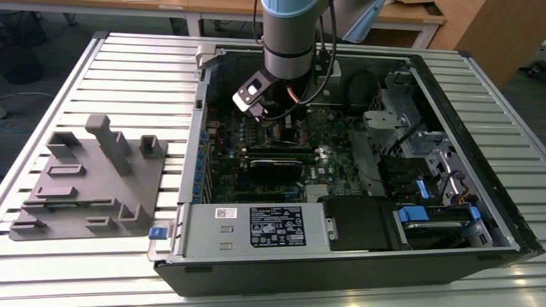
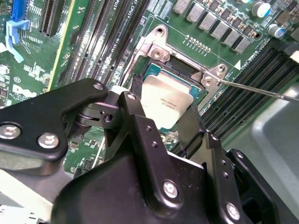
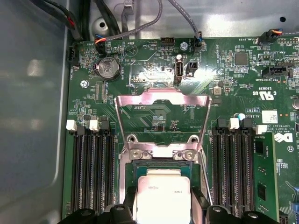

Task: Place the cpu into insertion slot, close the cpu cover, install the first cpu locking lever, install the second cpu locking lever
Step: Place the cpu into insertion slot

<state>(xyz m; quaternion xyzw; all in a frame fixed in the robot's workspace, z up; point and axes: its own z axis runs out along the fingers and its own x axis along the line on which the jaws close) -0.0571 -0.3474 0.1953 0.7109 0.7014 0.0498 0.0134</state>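
Step one in hand: cpu placement. The arm (image 1: 290, 38) reaches down into the open computer case (image 1: 341, 268), with the gripper (image 2: 159, 114) right over the insertion slot (image 2: 183, 70). Its two black fingers (image 3: 198, 209) press on opposite edges of the cpu (image 3: 162, 196), pinching it as far as I can see.

The cpu sits in or just over the insertion slot, silver top up. Fully seated or not, can't tell, because the fingers hide its lower edges.

The cpu cover (image 3: 161, 98) stands swung open off the slot's hinge side, clear of the chip. One thin locking lever (image 2: 261, 89) sticks out from a slot corner, unlatched by the look of it. Memory slots (image 3: 93, 158) flank the insertion slot on two sides of the green motherboard (image 3: 233, 84).

Judgement: cover and both levers not yet done. Finishing the placement calls for the chip flat and square to the slot rim, with no tilt and no sideways push, and for the fingers to part without dragging it.
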